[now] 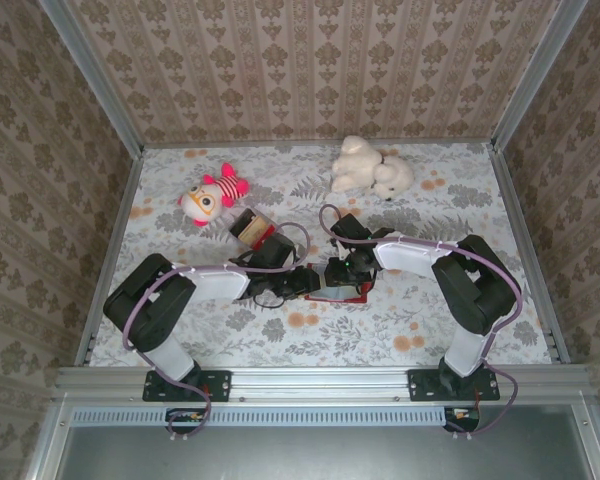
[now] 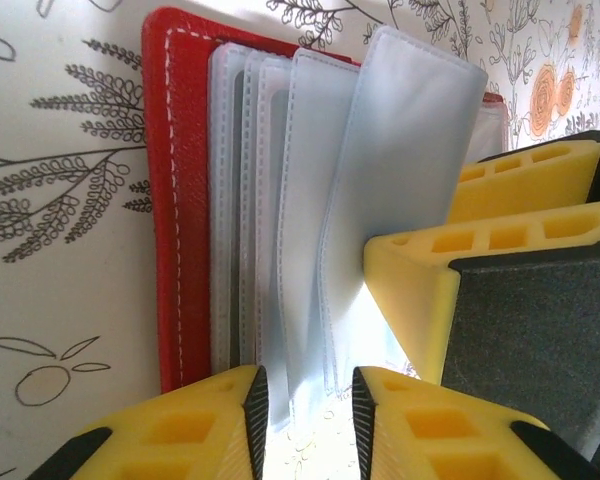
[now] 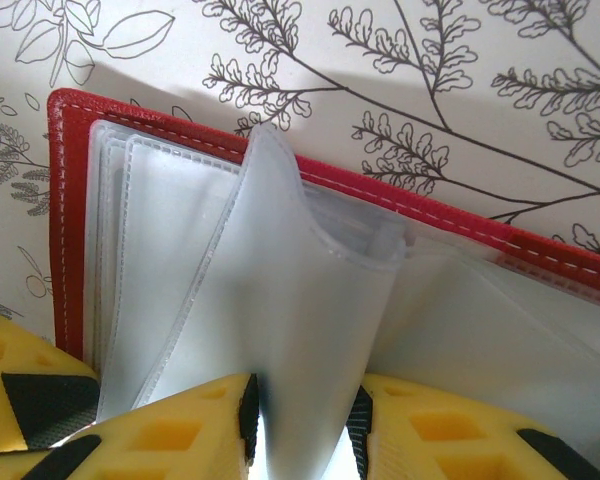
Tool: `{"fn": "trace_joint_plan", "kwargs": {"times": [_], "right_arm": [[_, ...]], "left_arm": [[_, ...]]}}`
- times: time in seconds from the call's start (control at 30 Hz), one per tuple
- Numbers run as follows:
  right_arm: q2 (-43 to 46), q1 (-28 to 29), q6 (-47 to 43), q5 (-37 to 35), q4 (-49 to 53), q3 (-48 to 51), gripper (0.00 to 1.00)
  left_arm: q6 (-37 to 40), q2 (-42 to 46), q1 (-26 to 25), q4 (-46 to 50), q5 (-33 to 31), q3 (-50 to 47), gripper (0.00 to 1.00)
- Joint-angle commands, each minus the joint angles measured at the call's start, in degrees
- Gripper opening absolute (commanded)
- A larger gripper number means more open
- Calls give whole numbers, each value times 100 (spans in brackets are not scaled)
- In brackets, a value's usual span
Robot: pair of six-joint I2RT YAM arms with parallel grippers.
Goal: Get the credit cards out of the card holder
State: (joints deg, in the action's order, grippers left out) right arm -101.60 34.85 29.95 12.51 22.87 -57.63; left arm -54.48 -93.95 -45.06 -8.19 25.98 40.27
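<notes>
Bottom centre: a card holder sleeve is pinched by the right gripper; another is narrowly straddled by the left gripper, grip uncertain; gentle parting is advised.

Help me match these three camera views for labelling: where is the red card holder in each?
Top external: card holder, a red sliver at the table's centre.
Left wrist: its red cover stands at left, clear sleeves fanned to the right.
Right wrist: red cover frames the top and left, sleeves in front.
Shared landmark: the leaf-printed table cover beneath it.
</notes>
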Motion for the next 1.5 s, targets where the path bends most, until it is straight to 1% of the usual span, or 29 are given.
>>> {"fn": "trace_joint_plan", "kwargs": {"times": [0.0, 0.13, 0.33, 0.53, 0.7, 0.87, 0.97, 1.13, 1.27, 1.33, 1.47], "right_arm": [[-413, -11, 20, -285, 105, 332, 34], [-413, -10, 19, -293, 108, 345, 34], [-391, -13, 44, -268, 69, 352, 34], [-197, -13, 33, -168, -46, 419, 34], [131, -75, 61, 30, -84, 411, 34], [701, -92, 164, -45, 107, 293, 36], [1052, -92, 216, -103, 330, 199, 40], [1661, -91, 351, -443, 595, 211, 48], [2152, -93, 464, -965, 760, 319, 55], [2546, -101, 545, -1238, 872, 417, 59], [3012, -152, 635, -1706, 876, 668, 62]], "left_arm": [[108, -120, -71, 60, 79, 122, 29], [113, -132, -75, 46, 91, 152, 28], [105, -182, -82, -48, 159, 181, 28], [42, -236, -99, -247, 253, 165, 26], [73, -273, -108, -260, 274, 217, 26], [37, -294, -99, -229, 263, 235, 26], [-60, -327, -108, -413, 344, 235, 26], [-102, -396, -160, -614, 448, 339, 27], [-98, -405, -278, -693, 511, 503, 29], [-81, -436, -360, -703, 508, 618, 31], [-70, -747, -508, -649, 501, 938, 36]]}}
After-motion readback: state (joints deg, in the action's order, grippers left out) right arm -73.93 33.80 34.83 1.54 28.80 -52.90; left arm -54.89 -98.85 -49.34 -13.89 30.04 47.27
